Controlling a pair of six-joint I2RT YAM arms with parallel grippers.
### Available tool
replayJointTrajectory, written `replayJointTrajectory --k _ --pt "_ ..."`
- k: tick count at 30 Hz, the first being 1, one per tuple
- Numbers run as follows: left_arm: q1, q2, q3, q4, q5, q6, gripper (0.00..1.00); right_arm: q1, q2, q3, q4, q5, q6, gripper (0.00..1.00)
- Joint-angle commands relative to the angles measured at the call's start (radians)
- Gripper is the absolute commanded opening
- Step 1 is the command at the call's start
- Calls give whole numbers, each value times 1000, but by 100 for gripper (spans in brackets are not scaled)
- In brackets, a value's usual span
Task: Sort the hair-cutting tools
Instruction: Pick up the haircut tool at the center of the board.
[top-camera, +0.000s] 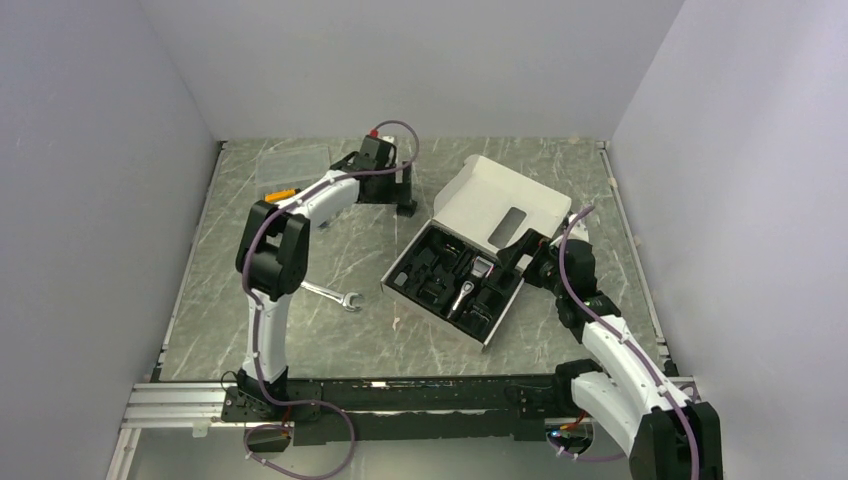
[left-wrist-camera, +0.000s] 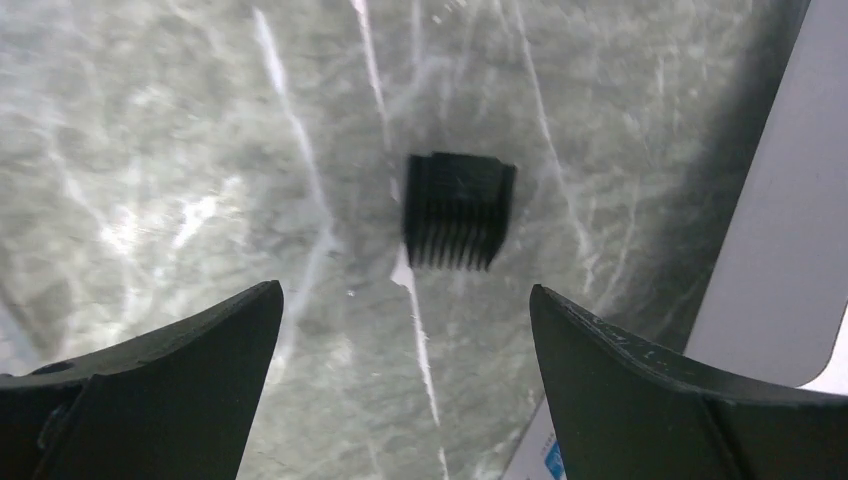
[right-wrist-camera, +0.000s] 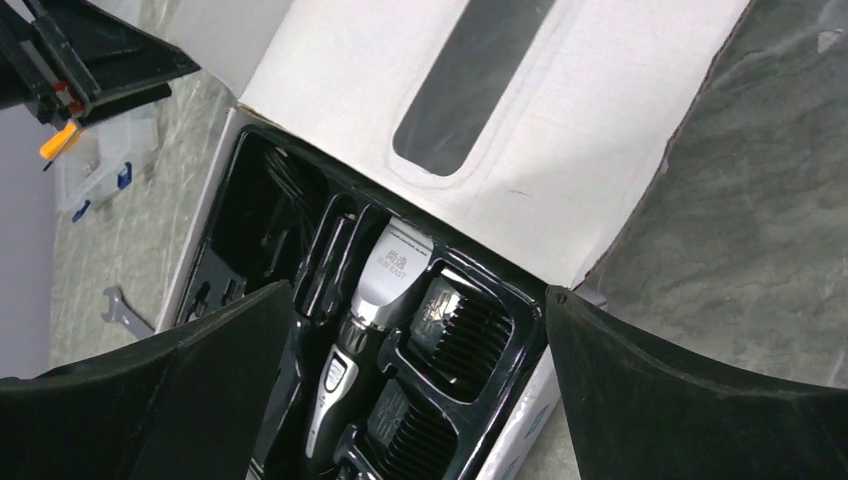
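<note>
I am holding my left gripper (left-wrist-camera: 403, 300) spread wide over the small black ribbed plastic comb attachment (left-wrist-camera: 458, 210), which is lying on the grey marbled table (left-wrist-camera: 150, 150) just ahead of the jaws, a little off-centre. I judge I should be centring on it, then lowering and closing across its flanks, not its teeth. My right gripper (right-wrist-camera: 418, 292), also spread, is hovering above the slim black-and-silver electric hair clipper (right-wrist-camera: 358, 330) lying between its jaws in the glossy black moulded tray (right-wrist-camera: 250, 200); the silver head is showing lettering resembling "SUN EAST", too small to confirm.

clipper (right-wrist-camera: 375, 300): black-silver, flat in tray (right-wrist-camera: 255, 215) slot | comb (left-wrist-camera: 458, 210): black, on table (left-wrist-camera: 150, 150) | seemingly two combs (right-wrist-camera: 455, 325) beside clipper
</note>
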Motion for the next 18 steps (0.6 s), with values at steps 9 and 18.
replayJointTrajectory --k 9,18 --pt "-33 116 161 -46 8 152 99 -4 -38 32 30 -82 -4 100" --pt "-49 193 223 -79 20 181 99 -6 -60 34 -3 -86 -4 100"
